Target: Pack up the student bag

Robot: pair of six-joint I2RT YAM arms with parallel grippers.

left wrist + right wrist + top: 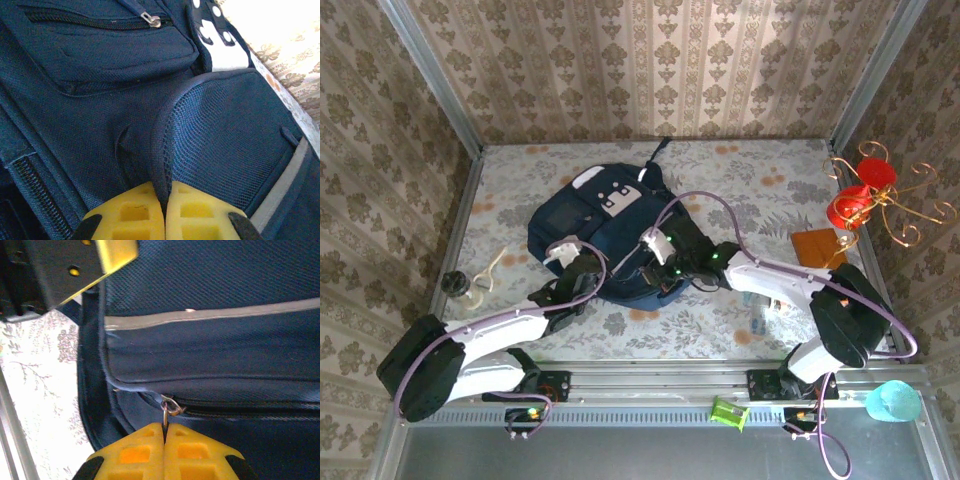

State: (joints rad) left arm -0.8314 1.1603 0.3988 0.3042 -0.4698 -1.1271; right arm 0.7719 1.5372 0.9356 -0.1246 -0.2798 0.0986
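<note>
Centrally, the student bag (570, 215) is being shown lying flat on the floral table (750, 180), its white-and-grey patch (610, 195) turned toward the far wall. The bound rim of its mesh side pocket (225, 135) is being pinched by the left gripper (164, 217), whose yellow fingers (130, 215) are being pressed together on the fabric fold. A front pocket (110, 45) with a closed zip is being seen beyond the mesh. At the bag's near edge, a metal zip pull (169, 407) is being clamped by the right gripper (164, 452), its pads closed on the tab, just below a grey stripe (210, 317).
</note>
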